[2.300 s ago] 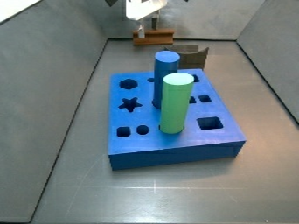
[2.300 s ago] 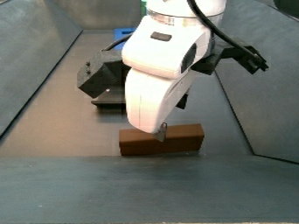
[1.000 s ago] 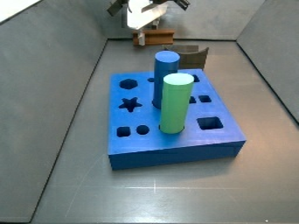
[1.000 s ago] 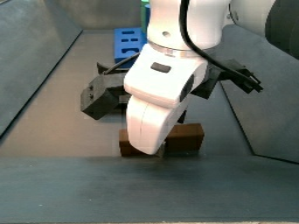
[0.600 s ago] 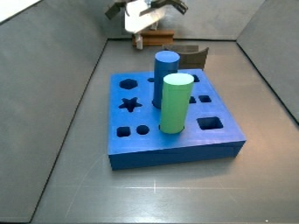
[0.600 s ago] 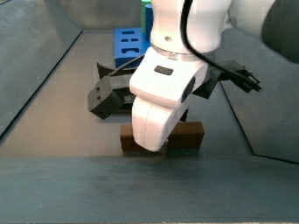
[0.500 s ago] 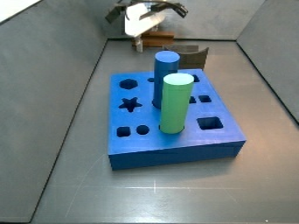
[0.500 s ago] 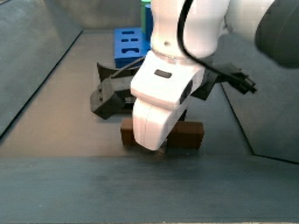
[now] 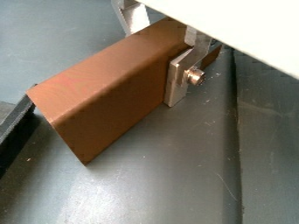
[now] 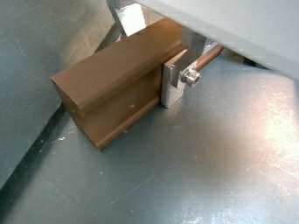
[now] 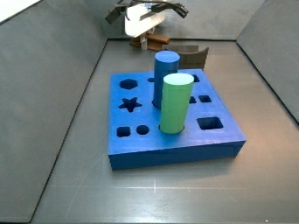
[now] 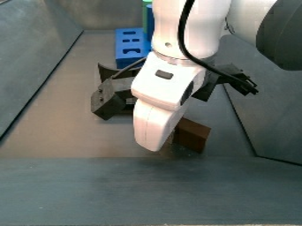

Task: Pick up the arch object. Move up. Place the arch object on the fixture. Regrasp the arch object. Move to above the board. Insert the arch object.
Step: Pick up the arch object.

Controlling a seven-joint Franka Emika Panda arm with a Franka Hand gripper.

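At the far end of the grey floor from the board, the hand pinches the arch object, one silver finger flat against its side in both wrist views. Beside it stands the fixture; the block's lower edge seems tilted, though whether it touches the floor is unclear.

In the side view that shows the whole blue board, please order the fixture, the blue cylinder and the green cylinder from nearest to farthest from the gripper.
The gripper is at the far end, on the arch object.
1. Fixture, just beside it.
2. Blue cylinder, in the board's middle row.
3. Green cylinder, in the board's near row, closest to the camera.
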